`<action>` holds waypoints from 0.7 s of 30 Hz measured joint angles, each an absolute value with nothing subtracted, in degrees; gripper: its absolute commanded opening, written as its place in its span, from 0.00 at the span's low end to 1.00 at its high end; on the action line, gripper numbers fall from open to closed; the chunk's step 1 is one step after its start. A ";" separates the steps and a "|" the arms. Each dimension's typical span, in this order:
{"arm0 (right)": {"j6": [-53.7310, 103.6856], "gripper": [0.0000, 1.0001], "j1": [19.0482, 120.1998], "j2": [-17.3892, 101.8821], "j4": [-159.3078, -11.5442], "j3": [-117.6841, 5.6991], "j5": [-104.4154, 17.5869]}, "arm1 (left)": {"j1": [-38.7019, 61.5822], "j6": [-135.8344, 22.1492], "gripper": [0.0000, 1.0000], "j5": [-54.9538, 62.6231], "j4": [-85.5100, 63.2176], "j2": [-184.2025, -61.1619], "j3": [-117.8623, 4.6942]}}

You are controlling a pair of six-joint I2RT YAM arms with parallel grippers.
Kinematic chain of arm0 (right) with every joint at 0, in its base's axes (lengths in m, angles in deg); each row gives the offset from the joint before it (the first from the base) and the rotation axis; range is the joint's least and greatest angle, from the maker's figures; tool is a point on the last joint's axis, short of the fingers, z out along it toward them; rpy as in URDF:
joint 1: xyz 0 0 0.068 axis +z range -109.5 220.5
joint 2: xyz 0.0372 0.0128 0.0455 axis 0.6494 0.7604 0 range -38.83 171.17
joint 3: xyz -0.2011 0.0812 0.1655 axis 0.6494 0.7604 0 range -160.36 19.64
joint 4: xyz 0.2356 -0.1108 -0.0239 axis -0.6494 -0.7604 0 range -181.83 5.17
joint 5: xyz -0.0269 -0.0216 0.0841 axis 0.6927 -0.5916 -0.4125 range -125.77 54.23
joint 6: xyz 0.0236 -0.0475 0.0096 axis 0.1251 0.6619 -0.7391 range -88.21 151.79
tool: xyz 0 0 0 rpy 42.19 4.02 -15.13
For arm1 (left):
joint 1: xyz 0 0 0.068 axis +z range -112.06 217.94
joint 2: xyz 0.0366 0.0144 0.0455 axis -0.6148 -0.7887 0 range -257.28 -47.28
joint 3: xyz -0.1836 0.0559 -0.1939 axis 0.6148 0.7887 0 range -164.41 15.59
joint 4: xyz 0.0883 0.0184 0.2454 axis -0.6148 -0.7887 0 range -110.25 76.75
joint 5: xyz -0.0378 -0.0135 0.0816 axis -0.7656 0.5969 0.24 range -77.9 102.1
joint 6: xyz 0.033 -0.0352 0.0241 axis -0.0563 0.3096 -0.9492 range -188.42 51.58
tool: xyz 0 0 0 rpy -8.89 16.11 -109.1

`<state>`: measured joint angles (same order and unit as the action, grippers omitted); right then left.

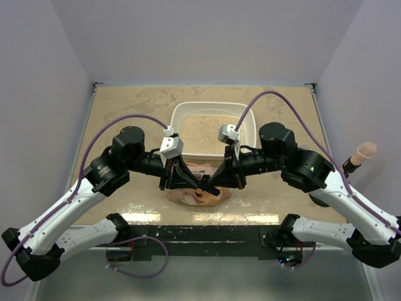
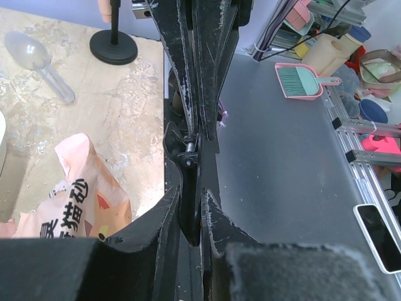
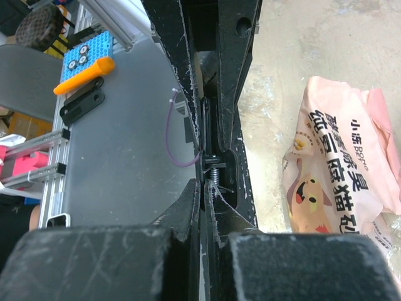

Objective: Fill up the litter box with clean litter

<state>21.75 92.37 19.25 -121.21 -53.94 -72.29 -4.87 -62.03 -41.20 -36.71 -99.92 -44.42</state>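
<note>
Left tool [image 2: 195, 235]: its fingers stand very close, with a black spring-loaded hand tool held between them.
Right tool [image 3: 202, 187]: fully closed, the fingers pressed together, and no thing is visible between them.
Position of tools: both meet tip to tip, high over the bag [image 1: 183, 196], at the near side of the worktop [image 1: 125, 113].
Bag: pink and printed, lying slack and rather flat just in front of the litter box [image 1: 177, 116].
Clean litter [image 1: 203, 132]: a beige layer covers the bottom of the litter box. How much is left inside the bag is hidden.
Step in hand: I judge it is handling the black hand tool between both grippers, above the bag.
How to do it well: pinch a real fold of the film, not only its surface, since thin film can slip. Open the right tool before it takes its own hold. Lift the bag so that its mouth hangs well inside the rim of the box.
Risk: granules may fall on the worktop if the mouth tips too early.
</note>
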 measured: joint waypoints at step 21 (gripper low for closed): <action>21.57 0.74 92.88 18.68 -121.82 -55.47 -70.86 | -4.50 -63.54 0.00 -41.73 -36.91 -99.94 -44.40</action>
<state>21.57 92.88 18.68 -121.82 -55.47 -70.86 -4.50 -63.54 -41.73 -36.91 -99.94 -44.40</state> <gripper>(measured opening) 0.733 0.200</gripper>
